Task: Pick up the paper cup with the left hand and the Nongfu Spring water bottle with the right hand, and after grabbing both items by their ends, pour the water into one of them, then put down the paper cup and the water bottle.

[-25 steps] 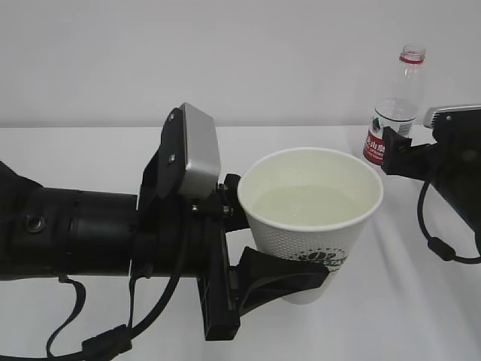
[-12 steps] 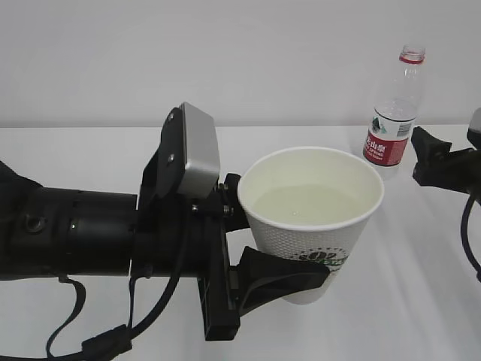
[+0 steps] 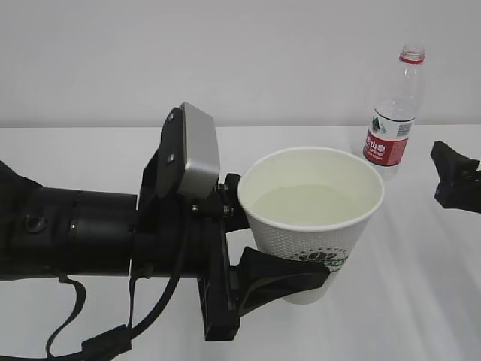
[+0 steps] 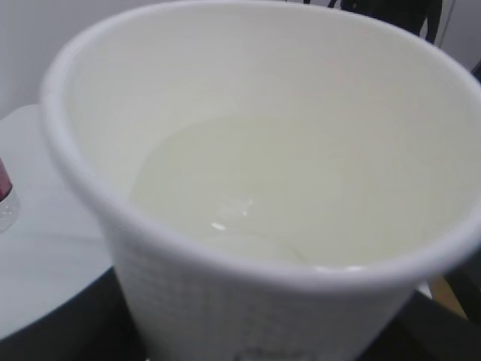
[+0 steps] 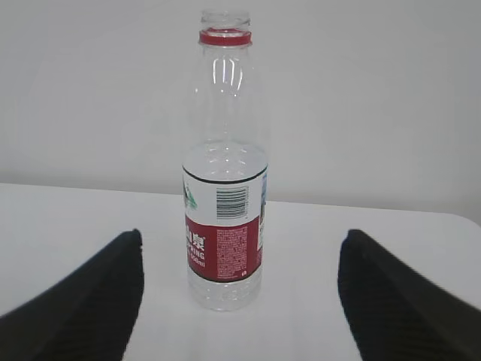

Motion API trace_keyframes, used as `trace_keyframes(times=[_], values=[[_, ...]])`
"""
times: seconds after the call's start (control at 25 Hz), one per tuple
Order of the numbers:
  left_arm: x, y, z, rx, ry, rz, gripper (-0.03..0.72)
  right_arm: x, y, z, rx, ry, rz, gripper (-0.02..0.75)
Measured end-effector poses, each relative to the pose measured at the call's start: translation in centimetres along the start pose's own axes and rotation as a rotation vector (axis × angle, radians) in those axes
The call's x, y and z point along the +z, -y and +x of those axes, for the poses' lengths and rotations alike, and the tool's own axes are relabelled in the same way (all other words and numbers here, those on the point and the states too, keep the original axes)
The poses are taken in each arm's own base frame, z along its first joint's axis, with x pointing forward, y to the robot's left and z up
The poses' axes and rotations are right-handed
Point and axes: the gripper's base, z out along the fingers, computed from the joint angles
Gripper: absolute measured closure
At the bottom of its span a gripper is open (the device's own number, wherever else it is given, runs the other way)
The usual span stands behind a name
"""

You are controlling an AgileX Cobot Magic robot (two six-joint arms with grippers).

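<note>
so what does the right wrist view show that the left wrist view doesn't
Only the right wrist view shows the whole Nongfu Spring water bottle standing upright and uncapped, between the open right hand fingers and untouched. Only the left wrist view shows the paper cup close up, with water pooled inside. Both share the white table and pale wall; the left wrist view catches just a sliver of the bottle at its left edge.
</note>
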Motion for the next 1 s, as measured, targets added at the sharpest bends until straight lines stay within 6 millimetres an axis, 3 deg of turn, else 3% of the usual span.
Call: trace_keyframes(times=[1.0], values=[[-0.01, -0.23, 0.22, 0.006, -0.025, -0.025, 0.189, -0.72, -0.04, -0.05, 0.0, 0.002, -0.008, 0.143]])
